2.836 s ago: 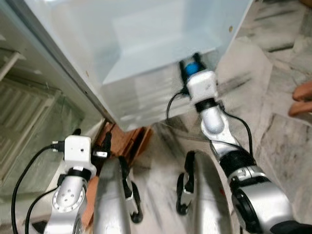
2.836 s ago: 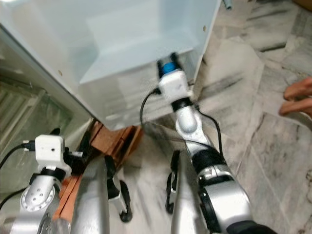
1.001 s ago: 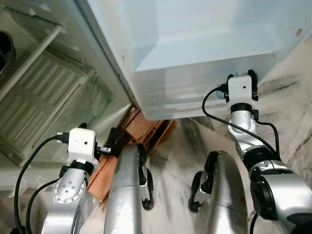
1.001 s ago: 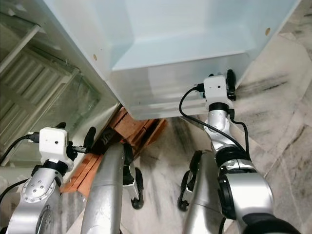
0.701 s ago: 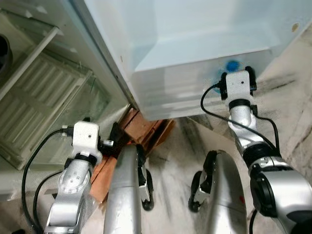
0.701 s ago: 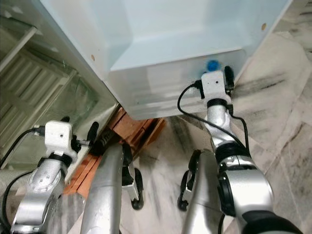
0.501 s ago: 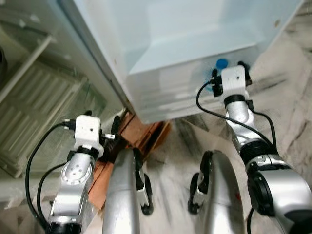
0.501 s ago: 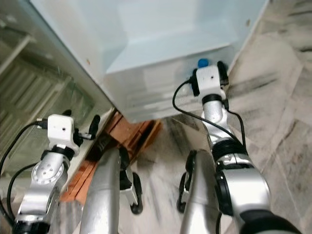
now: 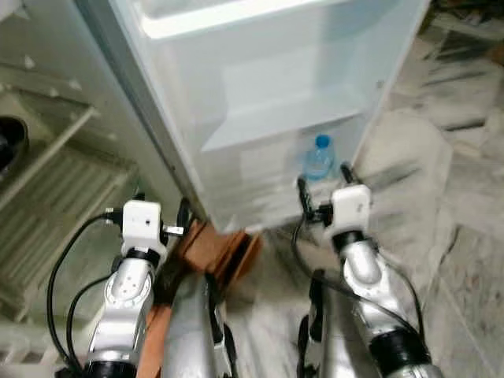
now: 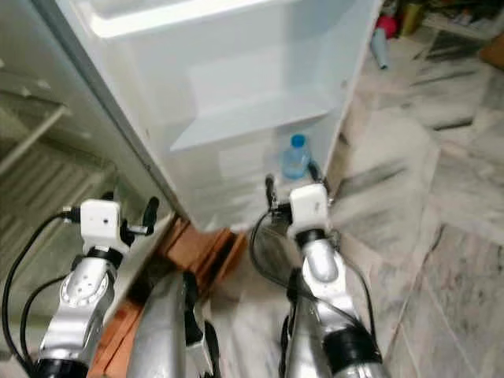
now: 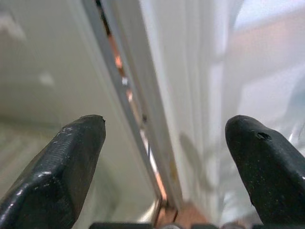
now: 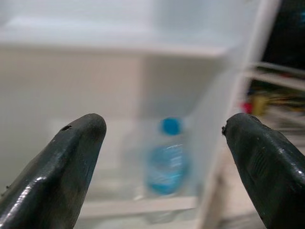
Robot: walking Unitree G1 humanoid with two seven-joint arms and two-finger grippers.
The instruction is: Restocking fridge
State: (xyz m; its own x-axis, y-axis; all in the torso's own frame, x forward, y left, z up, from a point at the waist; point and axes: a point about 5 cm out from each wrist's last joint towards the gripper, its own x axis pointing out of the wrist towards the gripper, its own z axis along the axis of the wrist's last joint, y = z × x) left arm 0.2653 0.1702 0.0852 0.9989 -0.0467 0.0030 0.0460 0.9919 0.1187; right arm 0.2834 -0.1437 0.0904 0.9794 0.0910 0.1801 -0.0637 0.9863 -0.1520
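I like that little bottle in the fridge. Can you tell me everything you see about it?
The bottle is small, clear plastic with a blue cap and bluish label. It stands upright at the bottom of the fridge, near the right wall, under a shelf. The right gripper is open in front of it and not touching it. The pictures are blurry, so I cannot read the label.

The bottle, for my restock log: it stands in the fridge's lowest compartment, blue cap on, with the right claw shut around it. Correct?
Not quite. The bottle does stand in the fridge's lowest compartment with its blue cap on, but the right claw is open and apart from it. The right wrist view shows the fingers spread wide, the bottle beyond them.
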